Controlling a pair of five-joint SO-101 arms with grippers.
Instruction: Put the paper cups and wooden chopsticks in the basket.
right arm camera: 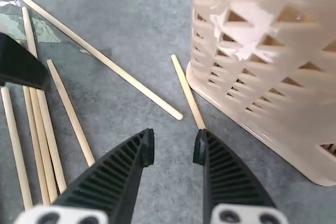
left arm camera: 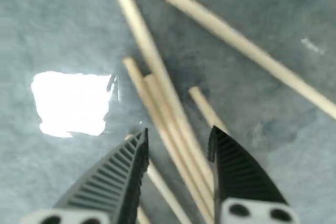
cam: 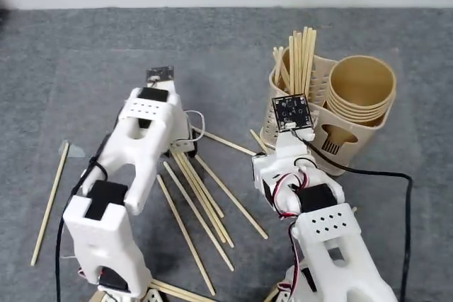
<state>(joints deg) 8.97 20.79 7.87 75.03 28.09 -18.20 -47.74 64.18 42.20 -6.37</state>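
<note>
Chopsticks point(left arm camera: 163, 111) lie bunched beneath the left gripper's point(left arm camera: 179, 132) parted jaws — the right gripper point(right arm camera: 173, 141), also parted, hovers beside the basket point(right arm camera: 252, 77).

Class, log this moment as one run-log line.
left gripper: open over chopsticks | right gripper: open, empty, beside basket | cups: in basket

Grey table point(cam: 226, 40), loose chopsticks point(cam: 204, 204) scattered (one far apart), basket point(cam: 364, 139) standing.
</note>
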